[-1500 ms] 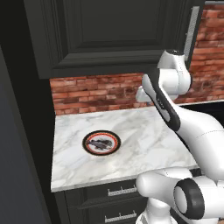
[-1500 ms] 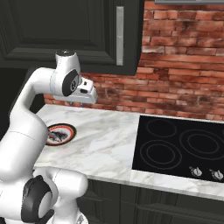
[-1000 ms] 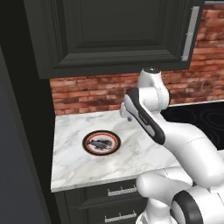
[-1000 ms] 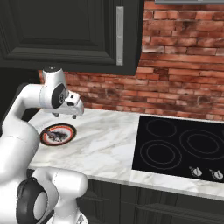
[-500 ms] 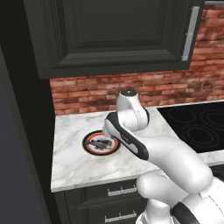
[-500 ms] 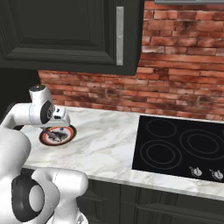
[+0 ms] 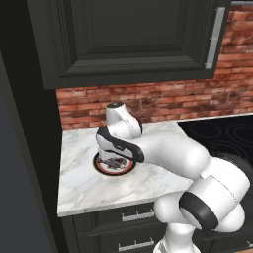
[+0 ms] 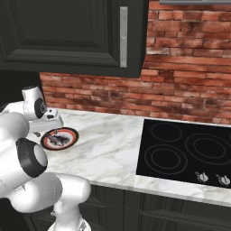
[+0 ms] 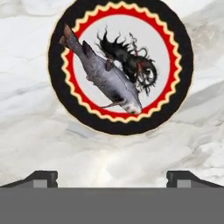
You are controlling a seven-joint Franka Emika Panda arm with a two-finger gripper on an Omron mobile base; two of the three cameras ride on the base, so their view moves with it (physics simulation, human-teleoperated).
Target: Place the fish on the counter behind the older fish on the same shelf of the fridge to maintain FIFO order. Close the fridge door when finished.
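The fish [image 9: 105, 76], dark grey with a brownish tail, lies diagonally on a round plate [image 9: 183, 57] with a black rim and a red ring. The plate [image 7: 101, 169] stands on the white marble counter [image 7: 84, 185] near its left end. My gripper [image 9: 113, 178] hangs above the counter just beside the plate, pointing down, open, its two fingertips [image 9: 41, 177] wide apart with only bare marble between them, just short of the plate's rim. In the right base view the hand doesn't cover the plate's [image 8: 67, 135] left side. The older fish, the shelf and the fridge are out of view.
A black cooktop [image 8: 189, 151] is set into the counter to the right. Dark upper cabinets [image 7: 133, 39] hang over the counter against a red brick wall [image 8: 135, 101]. A tall dark panel [image 7: 20, 163] closes off the counter's left end.
The arm has swung left and down from above the counter's right part to just beside the plate. The jaws have widened a little.
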